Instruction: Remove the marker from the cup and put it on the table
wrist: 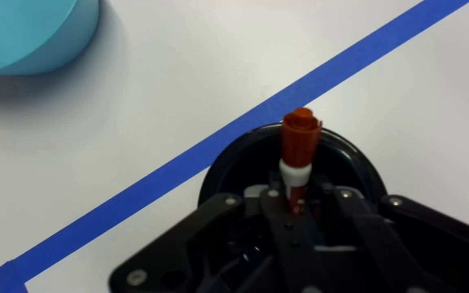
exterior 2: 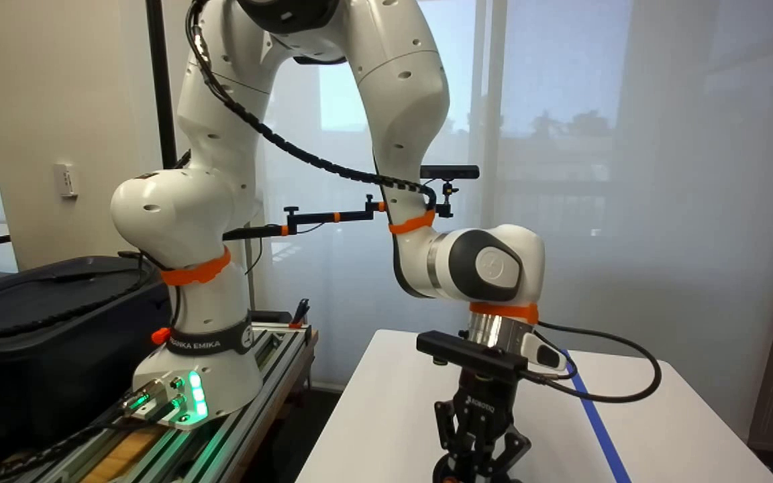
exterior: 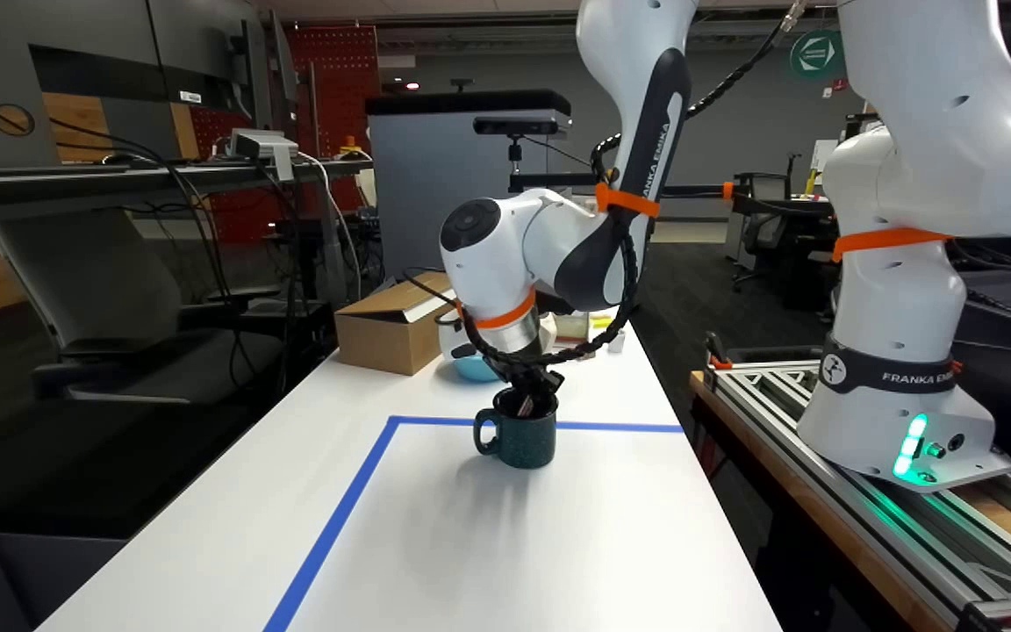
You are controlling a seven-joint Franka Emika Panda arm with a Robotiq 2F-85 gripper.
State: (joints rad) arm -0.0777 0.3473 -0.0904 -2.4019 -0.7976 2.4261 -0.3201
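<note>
The dark green-black mug, the cup (exterior: 523, 441), stands upright on the white table (exterior: 611, 535), close to the blue tape. Its rim (wrist: 222, 171) shows in the wrist view beneath my fingers. The marker (wrist: 301, 142) has a red-orange cap, a white ring and a dark red label. Its cap points up toward the wrist camera; its lower part is hidden between my fingers and in the cup. My gripper (wrist: 299, 184) points down at the cup's mouth, its fingers closed in on both sides of the marker. In an exterior view the gripper (exterior 2: 477, 463) is cut off at the bottom edge.
A light blue bowl (wrist: 47, 36) stands just beyond the tape. A cardboard box (exterior: 391, 342) and several small items stand farther back. Blue tape (exterior: 343, 518) marks a rectangle on the table. The cup's handle (exterior: 484, 433) sticks out sideways.
</note>
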